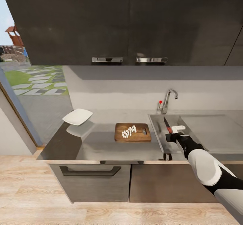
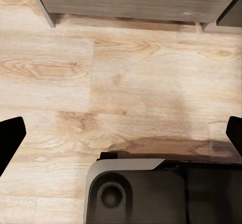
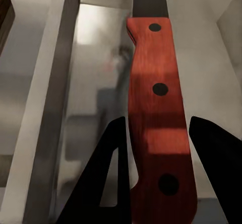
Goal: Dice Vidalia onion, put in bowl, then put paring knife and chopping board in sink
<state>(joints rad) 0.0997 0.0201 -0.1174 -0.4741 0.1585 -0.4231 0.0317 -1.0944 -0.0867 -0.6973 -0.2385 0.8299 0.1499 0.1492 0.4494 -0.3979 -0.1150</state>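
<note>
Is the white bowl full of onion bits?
No, the bowl looks empty; the onion bits lie on the board.

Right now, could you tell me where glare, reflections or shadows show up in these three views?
Head view: bright ceiling-light spots on the glossy cabinets, and the bowl mirrored in the countertop. Right wrist view: blurred reflections on the sink wall beside the paring knife. Left wrist view: a soft shadow on the wood floor.

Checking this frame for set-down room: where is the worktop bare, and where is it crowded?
Bare countertop lies between the bowl and the chopping board, and in front of the board. The board carries diced onion. The sink end near the faucet is crowded: the right gripper holds the paring knife there.
</note>
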